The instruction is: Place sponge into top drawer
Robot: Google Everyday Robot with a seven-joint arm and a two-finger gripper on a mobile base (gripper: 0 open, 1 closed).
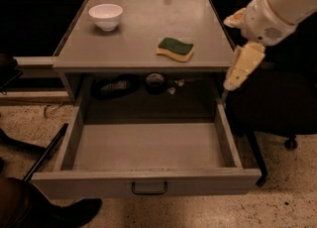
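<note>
gripper (240, 68) far right by drawer (148, 180) wall, grip: open, empty | sponge (175, 48) on tabletop (138, 28), free | risk: low approach nudges sponge off near edge

A white bowl (105, 16) is seen at the back left of a grey table top (143, 28). Under that top, in the shadowed recess, a dark coiled cable or strap (116, 85) and a round black object (155, 81) are set side by side. A black office chair (277, 108) is seen at the right on speckled flooring (292, 192). The gripper (232, 82) is held just off the table's right front corner.
</note>
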